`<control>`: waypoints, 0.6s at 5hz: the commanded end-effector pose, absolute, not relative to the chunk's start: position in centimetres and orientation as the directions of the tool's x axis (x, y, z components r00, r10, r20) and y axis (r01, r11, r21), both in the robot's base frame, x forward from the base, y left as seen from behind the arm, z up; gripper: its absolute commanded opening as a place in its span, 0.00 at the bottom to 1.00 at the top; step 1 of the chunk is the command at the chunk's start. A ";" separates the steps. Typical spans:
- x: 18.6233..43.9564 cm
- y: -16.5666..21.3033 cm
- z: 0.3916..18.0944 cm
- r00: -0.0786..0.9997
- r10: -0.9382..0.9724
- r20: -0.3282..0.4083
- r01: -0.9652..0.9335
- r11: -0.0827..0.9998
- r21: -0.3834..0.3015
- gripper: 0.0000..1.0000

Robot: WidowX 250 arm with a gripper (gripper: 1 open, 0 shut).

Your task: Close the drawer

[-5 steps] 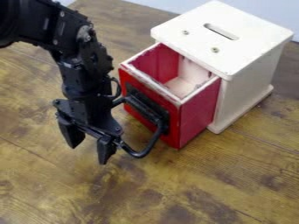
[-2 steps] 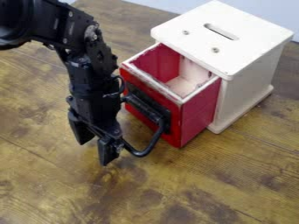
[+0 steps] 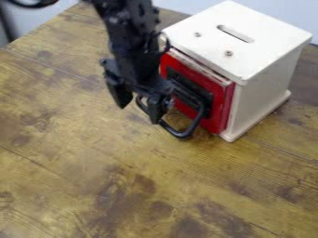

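- Wood-grained table (image 3: 74, 167), brown with darker streaks and knots, across most of the view and running out of frame at 3, 6 and 9 o'clock.
- Dark blotches in the grain, mostly towards 5 and 7 o'clock.
- Beyond the table edge, pale room background (image 3: 35, 17) at 11 o'clock, with more pale background along the top towards 1 o'clock.
- Pale wooden casing (image 3: 258, 70), upright on the table at 1 to 2 o'clock, with a slot (image 3: 233, 33) in the top.
- In the casing's front, facing 8 o'clock, red drawer (image 3: 221, 110): mostly inside, with a red portion visible at the opening; black plate and black loop handle (image 3: 187, 132) on the drawer front.
- At 11 o'clock from the centre, dark tool (image 3: 138, 105), pointing down; fingers clearly apart, beside and overlapping the handle in view. Nothing visibly clamped; contact with the handle impossible to tell.
- Arm (image 3: 125, 19) cut off by the top edge; dark part at 11 o'clock likewise cropped.
- Arm and tool blurred, with finer details hard to make out.
- Drawer interior hidden from view; black plate partly behind the handle.
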State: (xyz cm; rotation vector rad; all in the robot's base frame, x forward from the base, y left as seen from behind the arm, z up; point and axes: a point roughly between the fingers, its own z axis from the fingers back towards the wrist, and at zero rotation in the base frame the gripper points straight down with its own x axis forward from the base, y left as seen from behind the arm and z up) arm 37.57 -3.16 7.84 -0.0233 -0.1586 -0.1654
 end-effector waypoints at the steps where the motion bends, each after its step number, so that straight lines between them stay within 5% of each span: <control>1: 41.2 -3.5 10.0 0.959 -0.252 0.131 0.257 0.966 -0.016 1.00; 3: 41.9 -5.2 9.7 0.951 -0.255 0.174 0.254 0.967 0.027 1.00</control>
